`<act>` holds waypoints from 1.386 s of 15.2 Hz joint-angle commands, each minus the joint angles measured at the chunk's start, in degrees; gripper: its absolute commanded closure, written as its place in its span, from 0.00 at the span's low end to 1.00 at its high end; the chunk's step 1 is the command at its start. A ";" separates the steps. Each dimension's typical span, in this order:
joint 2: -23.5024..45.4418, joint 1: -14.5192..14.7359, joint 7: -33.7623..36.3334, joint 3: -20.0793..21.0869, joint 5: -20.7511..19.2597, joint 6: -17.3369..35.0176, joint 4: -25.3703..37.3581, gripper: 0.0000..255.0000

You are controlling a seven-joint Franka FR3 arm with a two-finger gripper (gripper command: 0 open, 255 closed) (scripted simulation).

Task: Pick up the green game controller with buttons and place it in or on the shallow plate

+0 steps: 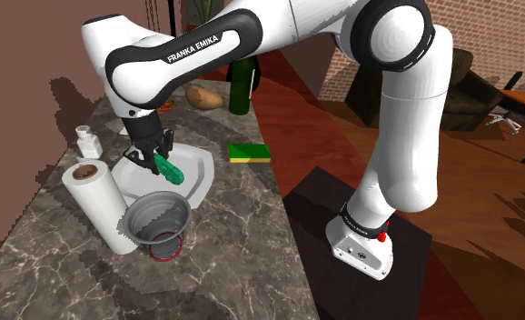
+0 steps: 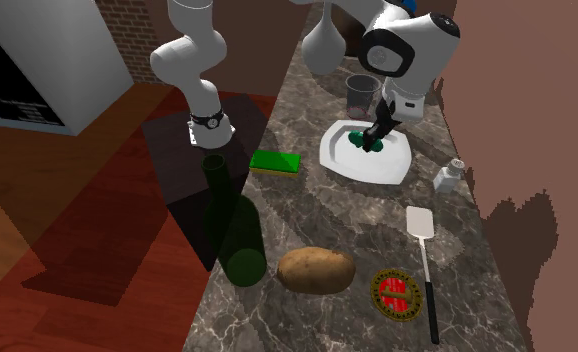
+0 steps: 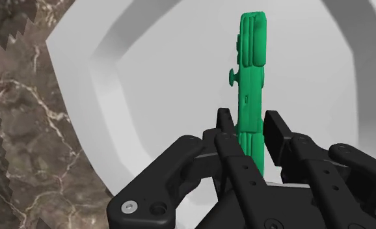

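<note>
My black gripper is shut on the green game controller, which it holds edge-on just above the white shallow plate. In the wrist view the controller stands clasped between the two fingers, its far end sticking out over the plate's flat middle. From the second exterior view the gripper hangs over the plate with the green controller at its tip. Whether the controller touches the plate I cannot tell.
On the marble counter stand a paper towel roll, a grey cup over a red ring, a small white shaker, a potato, a dark green bottle and a green sponge. A spatula and a round coaster lie farther off.
</note>
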 commanded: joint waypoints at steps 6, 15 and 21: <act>0.13 0.01 -0.02 0.00 -0.01 0.40 -0.37 1.00; -0.42 0.02 -0.16 0.09 0.18 -3.27 2.75 0.00; -0.66 0.08 -0.25 0.15 0.29 -6.63 5.89 0.00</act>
